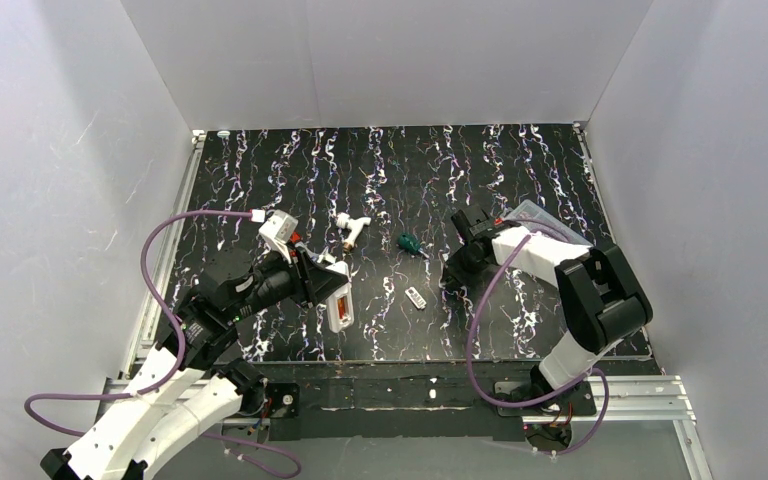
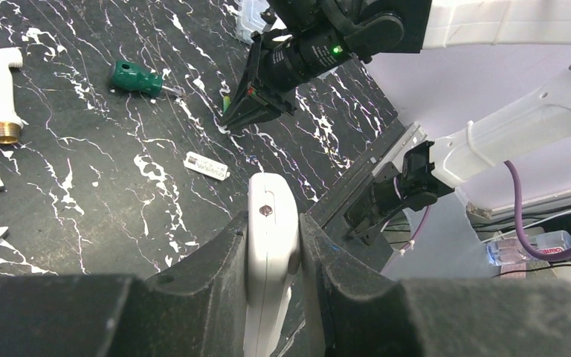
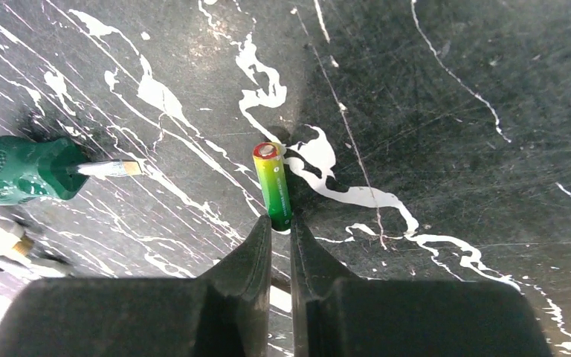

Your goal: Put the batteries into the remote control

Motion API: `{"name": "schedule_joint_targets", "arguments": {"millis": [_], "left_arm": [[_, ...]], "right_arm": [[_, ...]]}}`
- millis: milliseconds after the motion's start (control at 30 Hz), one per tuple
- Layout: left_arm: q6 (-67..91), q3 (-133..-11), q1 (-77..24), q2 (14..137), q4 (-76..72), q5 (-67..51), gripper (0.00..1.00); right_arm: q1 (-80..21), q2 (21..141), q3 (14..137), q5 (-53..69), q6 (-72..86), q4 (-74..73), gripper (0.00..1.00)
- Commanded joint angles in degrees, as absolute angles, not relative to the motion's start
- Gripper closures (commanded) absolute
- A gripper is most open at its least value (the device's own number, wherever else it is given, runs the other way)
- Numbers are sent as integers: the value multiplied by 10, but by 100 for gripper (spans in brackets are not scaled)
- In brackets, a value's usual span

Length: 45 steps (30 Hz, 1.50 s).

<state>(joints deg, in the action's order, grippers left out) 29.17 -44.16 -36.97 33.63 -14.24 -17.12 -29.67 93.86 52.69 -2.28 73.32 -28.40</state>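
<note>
Left gripper [image 2: 273,227] clamped on the remote control [image 2: 268,197], held off the surface [image 1: 560,170] near its near-left edge, probably steadied to receive cells. Right gripper [image 3: 278,227], right of centre, pinches one battery [image 3: 272,182] by its near end, leaving its length exposed for insertion.

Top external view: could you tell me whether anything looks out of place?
Only the small white cover plate lying loose mid-table, apart from the remote control held by the left gripper.
</note>
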Motion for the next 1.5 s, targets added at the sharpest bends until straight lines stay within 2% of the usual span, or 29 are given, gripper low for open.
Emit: {"name": "schedule_joint_targets", "arguments": {"millis": [0, 267, 367, 433, 733, 800, 900, 1033, 1167, 1300, 1400, 1467], "left_arm": [[285, -442, -372, 331, -165, -178, 100], [290, -440, -372, 339, -177, -186, 100], [292, -439, -372, 338, -178, -184, 100], [292, -439, -372, 337, -178, -182, 100], [296, -435, -372, 335, -179, -179, 100], [297, -435, -371, 339, -184, -180, 100], [298, -438, -372, 341, -185, -181, 100], [299, -440, -372, 335, -180, -180, 100], [297, -445, -371, 329, -170, -179, 100], [296, -447, -372, 321, -162, -176, 100], [295, -450, -371, 317, -159, -175, 100], [292, -454, -371, 318, -155, -175, 100]], "right_arm": [[-298, 915, 491, -28, 826, -259, 99], [-298, 874, 484, -54, 875, -241, 98], [-298, 874, 493, -41, 861, -234, 78], [-298, 878, 500, -36, 849, -240, 69], [-298, 830, 536, -43, 740, -276, 52], [-298, 817, 551, -68, 680, -273, 51], [-290, 824, 593, -67, 500, -229, 54], [-276, 881, 684, -7, 211, -237, 57], [-276, 910, 688, 129, -4, -198, 57], [-276, 954, 724, 206, -60, -215, 58], [-276, 982, 741, 213, -22, -209, 71], [-280, 990, 732, 223, -6, -186, 73]]}}
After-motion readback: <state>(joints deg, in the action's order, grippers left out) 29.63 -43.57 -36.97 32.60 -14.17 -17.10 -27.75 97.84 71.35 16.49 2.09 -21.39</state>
